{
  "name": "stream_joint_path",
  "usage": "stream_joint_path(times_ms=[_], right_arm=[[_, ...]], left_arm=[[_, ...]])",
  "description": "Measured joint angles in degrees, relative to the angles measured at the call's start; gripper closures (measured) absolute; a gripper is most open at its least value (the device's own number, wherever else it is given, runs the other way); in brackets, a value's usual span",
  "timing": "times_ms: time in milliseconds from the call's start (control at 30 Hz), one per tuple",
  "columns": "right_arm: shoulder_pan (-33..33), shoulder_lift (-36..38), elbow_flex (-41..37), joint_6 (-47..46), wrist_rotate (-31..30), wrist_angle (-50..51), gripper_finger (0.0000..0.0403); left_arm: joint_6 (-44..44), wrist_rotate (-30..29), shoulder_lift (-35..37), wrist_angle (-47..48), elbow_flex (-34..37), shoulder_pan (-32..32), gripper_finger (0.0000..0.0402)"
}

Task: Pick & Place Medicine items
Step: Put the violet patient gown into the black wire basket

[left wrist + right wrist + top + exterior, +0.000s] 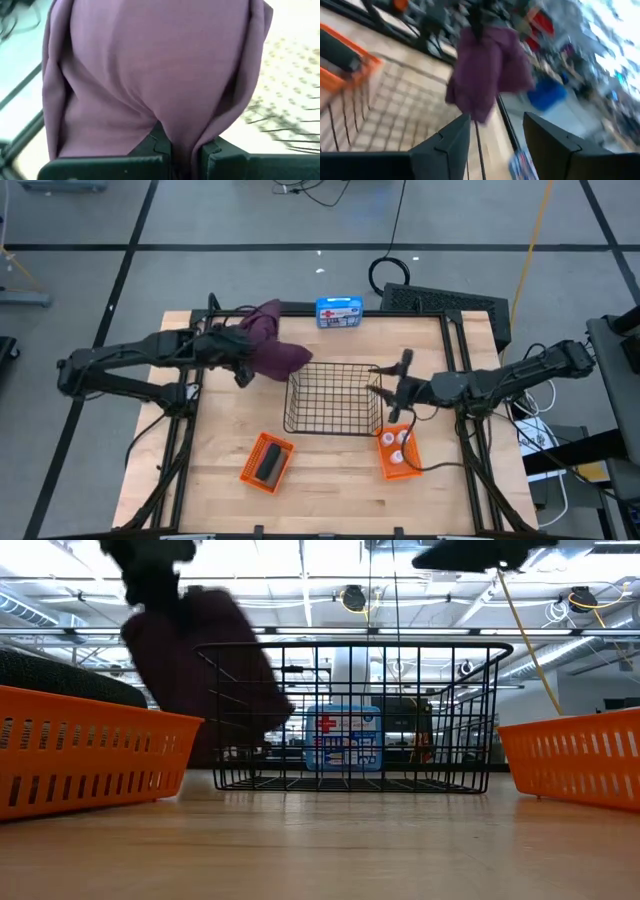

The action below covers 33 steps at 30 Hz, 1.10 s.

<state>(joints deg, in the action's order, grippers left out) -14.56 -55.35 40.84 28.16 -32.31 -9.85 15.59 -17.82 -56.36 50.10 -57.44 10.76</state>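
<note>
High view: the left gripper (243, 363) hangs the maroon pouch (272, 348), pinched tight, just beside the wire basket (335, 428), not yet inside. Beside it the right gripper (388, 394) moves half-open, empty; bottles (397, 448) and grey piece (268, 464) remain in orange trays.

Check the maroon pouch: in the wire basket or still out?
Out. The maroon pouch hangs off the table, pinched in the shut left gripper, beside the wire basket's left rim.

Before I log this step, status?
Left gripper shut on pouch, lifted beside basket. Right gripper open, empty, over basket's right rim. Nothing in the way.
</note>
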Motion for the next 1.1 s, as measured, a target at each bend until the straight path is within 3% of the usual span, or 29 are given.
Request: stream_joint_path(times_ms=[133,300,533,700,867,1100], right_arm=[[2.7,-5.9,0.2,5.1,8.5,-13.8,0.0193],[5.6,-14.3,6.8,2.7,13.0,-16.2,0.0140],[7.0,-25.8,16.8,9.6,12.6,-20.4,0.0082],[7.2,-32.2,18.9,15.6,8.4,-32.8,0.0058],[8.7,-34.5,19.0,17.2,7.0,-35.7,0.0054],[10.6,-33.7,19.0,20.5,-1.3,-35.8,0.0056]], left_arm=[[0.0,-1.7,-4.0,2.7,-8.4,-6.6,0.0377],[-0.1,-5.4,-9.7,7.3,-18.3,-11.8,0.0377],[-0.4,-5.6,-16.9,8.2,-27.1,-15.5,0.0377],[-0.7,-5.5,-20.8,7.6,-30.2,-18.0,0.0377],[-2.0,-4.5,-22.3,4.7,-31.3,-20.8,0.0377],[-1.3,-3.4,-22.4,4.0,-31.3,-24.4,0.0377]])
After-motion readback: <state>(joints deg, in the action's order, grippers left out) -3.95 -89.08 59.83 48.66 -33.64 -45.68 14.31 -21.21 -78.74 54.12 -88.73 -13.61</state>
